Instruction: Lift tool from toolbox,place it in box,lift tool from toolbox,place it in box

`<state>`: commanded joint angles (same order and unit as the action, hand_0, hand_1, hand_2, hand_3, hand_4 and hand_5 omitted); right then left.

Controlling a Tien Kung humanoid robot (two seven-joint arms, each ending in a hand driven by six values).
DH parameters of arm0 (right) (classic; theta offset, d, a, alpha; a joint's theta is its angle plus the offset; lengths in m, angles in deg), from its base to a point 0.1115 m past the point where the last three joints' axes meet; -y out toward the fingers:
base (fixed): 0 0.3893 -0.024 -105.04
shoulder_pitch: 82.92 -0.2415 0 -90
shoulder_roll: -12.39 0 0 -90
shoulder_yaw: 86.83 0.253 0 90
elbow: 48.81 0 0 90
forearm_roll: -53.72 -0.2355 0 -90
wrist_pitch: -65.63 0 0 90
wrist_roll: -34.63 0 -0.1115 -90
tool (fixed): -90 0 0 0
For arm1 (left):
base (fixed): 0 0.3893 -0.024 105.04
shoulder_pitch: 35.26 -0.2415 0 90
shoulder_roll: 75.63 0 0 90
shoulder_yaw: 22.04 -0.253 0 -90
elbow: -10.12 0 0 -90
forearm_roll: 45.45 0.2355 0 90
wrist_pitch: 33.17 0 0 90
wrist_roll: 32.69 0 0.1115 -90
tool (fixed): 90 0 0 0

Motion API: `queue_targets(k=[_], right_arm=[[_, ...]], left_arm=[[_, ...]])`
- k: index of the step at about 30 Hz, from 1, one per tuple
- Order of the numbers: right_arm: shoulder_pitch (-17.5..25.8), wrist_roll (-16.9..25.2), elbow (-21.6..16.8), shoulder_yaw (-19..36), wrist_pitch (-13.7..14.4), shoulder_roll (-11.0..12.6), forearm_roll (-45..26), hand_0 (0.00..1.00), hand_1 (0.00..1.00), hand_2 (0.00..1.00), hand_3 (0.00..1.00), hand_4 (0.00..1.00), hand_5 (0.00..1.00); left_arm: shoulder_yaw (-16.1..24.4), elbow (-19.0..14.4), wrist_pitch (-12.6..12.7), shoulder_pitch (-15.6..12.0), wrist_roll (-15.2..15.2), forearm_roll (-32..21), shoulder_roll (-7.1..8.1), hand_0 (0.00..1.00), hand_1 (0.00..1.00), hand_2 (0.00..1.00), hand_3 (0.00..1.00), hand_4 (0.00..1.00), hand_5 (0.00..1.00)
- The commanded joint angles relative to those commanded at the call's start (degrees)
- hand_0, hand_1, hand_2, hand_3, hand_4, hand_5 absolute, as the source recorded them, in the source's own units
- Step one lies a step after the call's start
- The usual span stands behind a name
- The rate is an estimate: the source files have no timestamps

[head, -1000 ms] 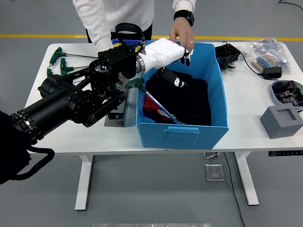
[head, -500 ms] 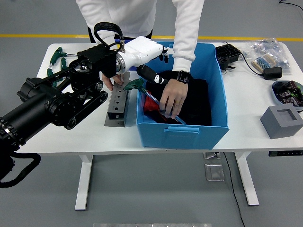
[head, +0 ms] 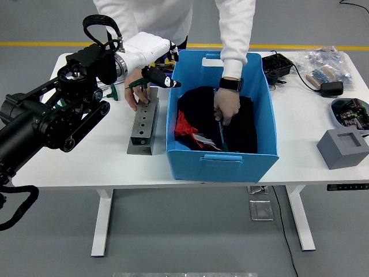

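Note:
My left hand (head: 162,68) hovers over the table just left of the blue box (head: 222,161), above the far end of the grey metal tool rack (head: 142,128). Its black fingers (head: 162,79) are spread and hold nothing. A person at the far side rests one hand (head: 134,97) on the rack's far end, beside a green tool handle (head: 136,83). Their other hand (head: 228,108) reaches into the box and grips a thin blue-shafted tool (head: 221,134) lying on the black and red cloth (head: 239,133). My right arm is out of view.
Another green tool handle (head: 112,92) lies on the table behind my forearm. At the right are a grey block (head: 343,149), a round tray of parts (head: 349,111), a black adapter (head: 277,66) and a plastic bag (head: 327,64).
My left hand has pulled back from over the box to the left, above the rack, leaving the green-handled tool behind. The person's hand reached into the box and shifted that tool deeper.

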<state>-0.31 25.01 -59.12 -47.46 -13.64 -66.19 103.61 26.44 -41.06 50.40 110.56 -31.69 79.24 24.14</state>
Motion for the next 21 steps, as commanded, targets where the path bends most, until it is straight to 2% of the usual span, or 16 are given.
queue_targets(k=[2,3,6,21], right_arm=[[-0.1,0.1,0.0,-0.2,0.1,0.0,-0.4,0.627,0.611,0.689,0.535,0.792,0.575],[-0.1,0.1,0.0,-0.2,0.1,0.0,-0.5,0.629,0.611,0.688,0.535,0.792,0.574],[-0.2,0.2,0.0,-0.3,0.1,0.0,-0.6,0.629,0.611,0.688,0.535,0.792,0.574],[-0.3,0.2,0.0,0.0,0.2,-0.1,-0.8,0.627,0.612,0.688,0.535,0.790,0.571]], left_arm=[[1.5,0.1,0.2,-0.5,-0.7,0.5,0.30,0.422,0.588,0.656,0.680,0.921,0.598],[2.1,0.2,0.3,-0.7,-1.0,0.9,0.41,0.381,0.555,0.630,0.686,0.920,0.602],[3.0,0.5,0.4,-1.1,-1.9,1.7,0.69,0.381,0.555,0.630,0.686,0.920,0.602],[4.4,1.1,-2.2,-3.2,-4.3,2.6,1.93,0.339,0.512,0.582,0.690,0.937,0.621]])
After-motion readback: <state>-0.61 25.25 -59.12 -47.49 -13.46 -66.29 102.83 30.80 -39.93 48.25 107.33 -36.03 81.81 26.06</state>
